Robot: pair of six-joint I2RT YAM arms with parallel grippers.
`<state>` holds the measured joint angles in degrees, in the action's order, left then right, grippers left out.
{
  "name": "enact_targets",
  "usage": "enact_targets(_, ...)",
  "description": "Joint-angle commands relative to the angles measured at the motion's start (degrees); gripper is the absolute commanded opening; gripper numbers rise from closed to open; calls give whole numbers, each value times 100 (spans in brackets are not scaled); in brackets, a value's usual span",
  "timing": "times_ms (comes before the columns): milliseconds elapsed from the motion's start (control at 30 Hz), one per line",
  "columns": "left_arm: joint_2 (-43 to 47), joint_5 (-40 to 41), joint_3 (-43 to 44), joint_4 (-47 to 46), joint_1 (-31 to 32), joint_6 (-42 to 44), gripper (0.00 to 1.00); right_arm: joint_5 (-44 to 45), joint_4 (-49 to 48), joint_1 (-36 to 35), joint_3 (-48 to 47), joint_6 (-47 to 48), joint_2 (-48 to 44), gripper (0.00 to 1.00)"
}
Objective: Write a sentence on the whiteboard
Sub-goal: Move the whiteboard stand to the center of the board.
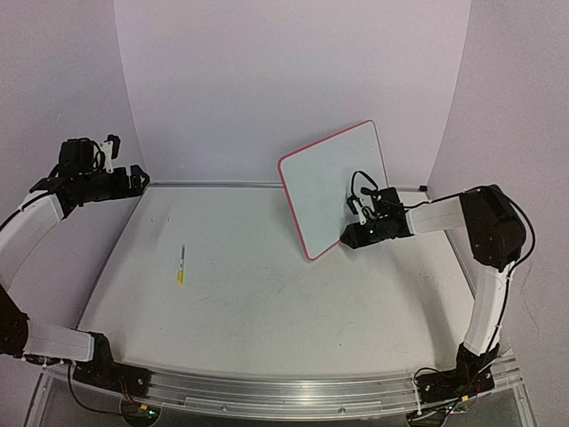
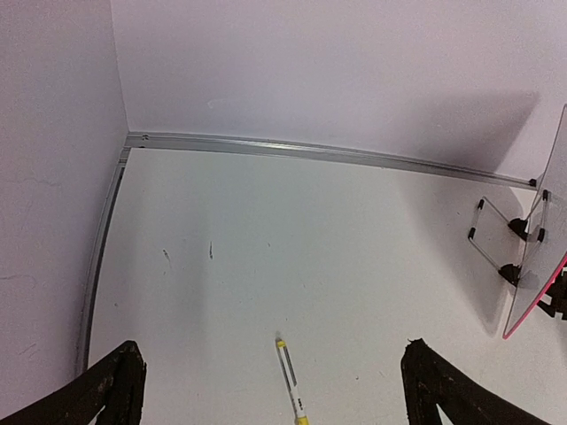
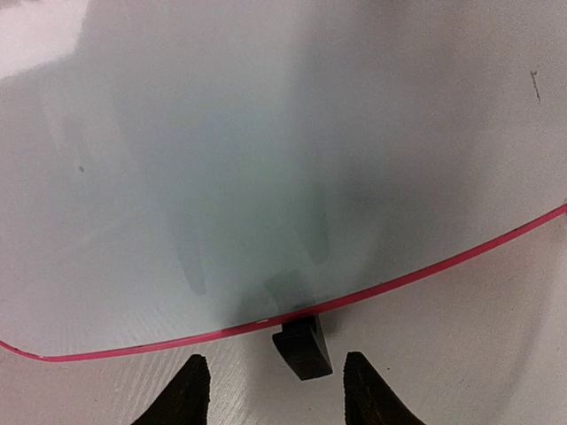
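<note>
The whiteboard (image 1: 331,182) stands tilted at the back right, white with a red-pink rim. No sentence shows on it; its face looks blank. My right gripper (image 1: 347,237) is open at the board's lower edge. In the right wrist view its fingers (image 3: 188,390) flank one black foot (image 3: 303,347) under the rim (image 3: 425,270) without touching it. My left gripper (image 1: 135,178) is open and empty, held high at the far left. In the left wrist view it (image 2: 270,372) looks down on a yellow-and-white marker (image 2: 291,381), and the board (image 2: 540,257) shows edge-on with its wire stand.
The marker (image 1: 180,265) lies on the white table left of centre, far from both grippers. A metal rail (image 2: 310,150) runs along the back edge, and purple walls close in the back and sides.
</note>
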<state>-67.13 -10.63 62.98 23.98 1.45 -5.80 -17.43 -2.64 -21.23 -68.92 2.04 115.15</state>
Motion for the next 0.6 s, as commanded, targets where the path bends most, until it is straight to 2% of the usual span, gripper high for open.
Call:
enact_targets(0,179,-109,-2,-200,6,31,99,61,137,1,-248,255,222,46)
enact_targets(300,176,-87,-15,-218,4,29,99,-143,178,-44,-359,394,379,38)
enact_targets(567,109,-69,-2,-209,4,27,99,22,79,-406,-203,400,289,33)
